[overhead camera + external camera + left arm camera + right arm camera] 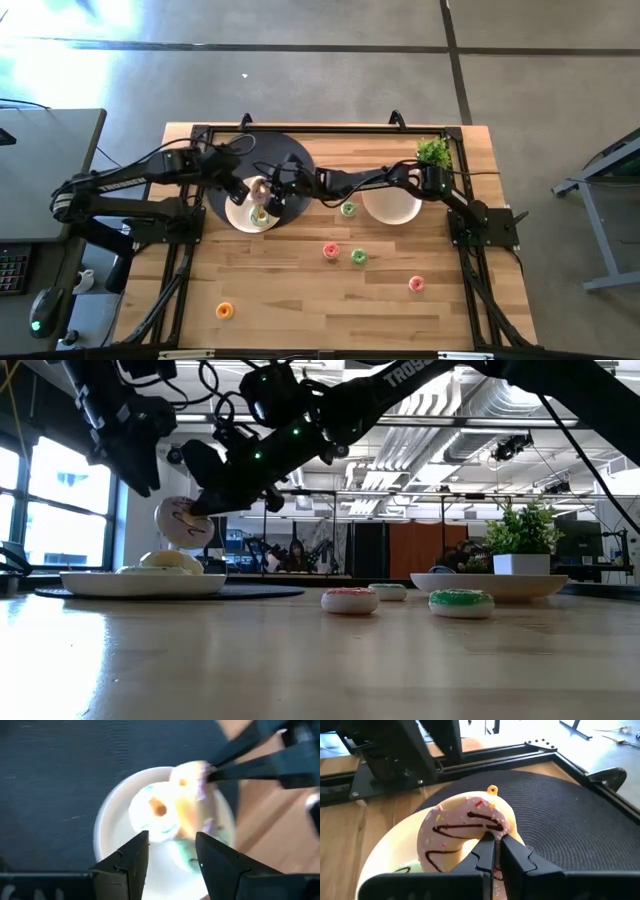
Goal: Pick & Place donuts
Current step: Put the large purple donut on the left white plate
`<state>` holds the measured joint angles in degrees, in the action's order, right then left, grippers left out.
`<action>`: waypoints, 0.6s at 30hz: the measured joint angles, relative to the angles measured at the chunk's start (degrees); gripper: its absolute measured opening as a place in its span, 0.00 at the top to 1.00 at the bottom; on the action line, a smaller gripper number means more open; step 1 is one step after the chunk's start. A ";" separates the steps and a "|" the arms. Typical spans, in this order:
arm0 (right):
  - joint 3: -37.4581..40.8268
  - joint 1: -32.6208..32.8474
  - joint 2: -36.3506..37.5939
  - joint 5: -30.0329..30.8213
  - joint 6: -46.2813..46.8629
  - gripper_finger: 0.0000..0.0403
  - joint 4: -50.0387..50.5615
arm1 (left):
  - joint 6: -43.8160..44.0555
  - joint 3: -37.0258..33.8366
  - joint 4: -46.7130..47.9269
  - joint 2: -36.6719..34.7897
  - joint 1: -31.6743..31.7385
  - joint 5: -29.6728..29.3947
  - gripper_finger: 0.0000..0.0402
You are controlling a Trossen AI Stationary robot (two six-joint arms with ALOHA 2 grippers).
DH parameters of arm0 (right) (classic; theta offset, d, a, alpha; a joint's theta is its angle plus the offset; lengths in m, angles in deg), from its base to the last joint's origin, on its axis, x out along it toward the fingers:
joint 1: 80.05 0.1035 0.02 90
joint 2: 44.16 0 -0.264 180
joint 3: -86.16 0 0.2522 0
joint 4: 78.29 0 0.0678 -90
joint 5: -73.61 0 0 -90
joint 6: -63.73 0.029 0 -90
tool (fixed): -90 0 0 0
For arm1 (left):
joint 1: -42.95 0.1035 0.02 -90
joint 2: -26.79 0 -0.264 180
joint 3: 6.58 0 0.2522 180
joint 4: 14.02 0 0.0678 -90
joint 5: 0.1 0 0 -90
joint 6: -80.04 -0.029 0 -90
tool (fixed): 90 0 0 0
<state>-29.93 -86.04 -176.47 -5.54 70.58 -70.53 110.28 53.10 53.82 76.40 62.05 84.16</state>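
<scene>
A pink-iced donut with dark drizzle [462, 827] hangs above the left white plate [240, 218], held by my right gripper [496, 851], which reaches across from the table's right. Two other iced donuts, a green-white one [155, 815] and a cream one [165, 562], lie on that plate. My left gripper [172, 851] hovers open above the same plate, touching nothing. Small donuts lie flat on the wood: green [348, 209], pink-red [331, 251], green [358, 257], pink-red [416, 284], orange [224, 311]. My right gripper pinches the pink donut's ring [487, 831] between its two fingers, on the part of the ring nearest the wrist. The fingers come slanting down from the table's right. The donut is lifted clear of the plate and stands on edge [180, 522].
The left plate sits on a dark round mat [300, 160]. A second white plate [392, 208] lies right of centre, with a green plant sprig [434, 152] behind it at the far edge. Bare wood stretches along the near half of the table.
</scene>
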 joint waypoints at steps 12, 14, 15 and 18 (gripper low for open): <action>0.00 0.04 0.04 -2.90 -0.93 0.97 -0.98 | 0.06 -3.94 -8.78 0.78 0.01 4.01 0.60; 0.00 0.03 0.04 -3.70 -0.94 0.96 -1.49 | 0.23 -4.27 -8.83 0.90 0.00 3.67 0.60; 0.00 0.00 0.04 -4.22 -0.94 0.96 -1.56 | 0.26 -4.43 -8.83 0.90 0.00 3.58 0.60; 0.07 0.00 0.04 -5.12 -0.96 0.96 -2.61 | 0.26 -5.13 -9.31 0.90 0.00 3.70 0.60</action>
<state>-29.86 -86.05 -176.42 -10.66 69.62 -73.14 110.54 47.97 44.51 77.29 62.04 87.86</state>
